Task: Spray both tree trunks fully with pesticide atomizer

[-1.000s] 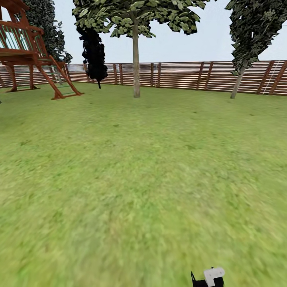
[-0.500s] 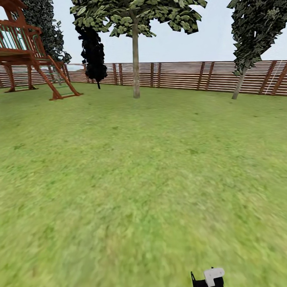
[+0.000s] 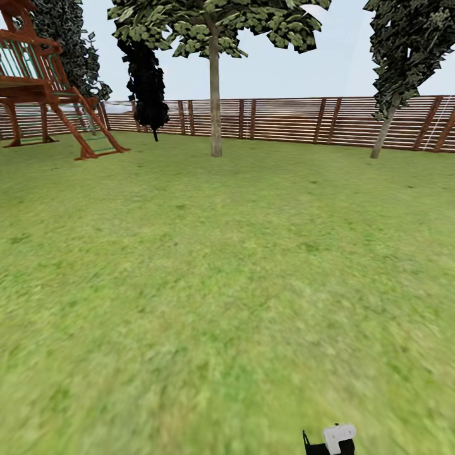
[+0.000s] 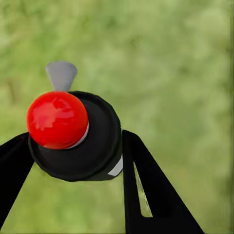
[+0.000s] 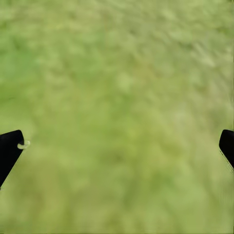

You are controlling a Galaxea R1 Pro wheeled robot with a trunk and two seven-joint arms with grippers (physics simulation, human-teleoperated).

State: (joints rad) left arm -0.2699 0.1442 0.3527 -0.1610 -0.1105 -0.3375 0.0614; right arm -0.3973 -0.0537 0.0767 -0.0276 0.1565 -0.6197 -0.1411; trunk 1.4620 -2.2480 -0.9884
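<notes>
A wide green lawn (image 3: 208,284) is seen, ringed by a brown slatted wooden fence (image 3: 284,120). A tall pale-trunked tree (image 3: 215,95) is placed at upper centre; a second leaning tree (image 3: 395,69) at upper right. The black pesticide atomizer with a red ball cap (image 4: 73,134) is pinched between the left tool's (image 4: 73,161) fingers. The right tool's (image 5: 117,146) fingers are spread wide over grass.

- Wooden play tower (image 3: 38,82), reddish-brown with a green-runged ladder, at ten o'clock, far off.
- Near-black conifer (image 3: 146,82) at eleven o'clock, just before the fence line.
- Dark leaning tree (image 3: 404,57) at one o'clock.
- Pale sky (image 3: 341,63) above.
</notes>
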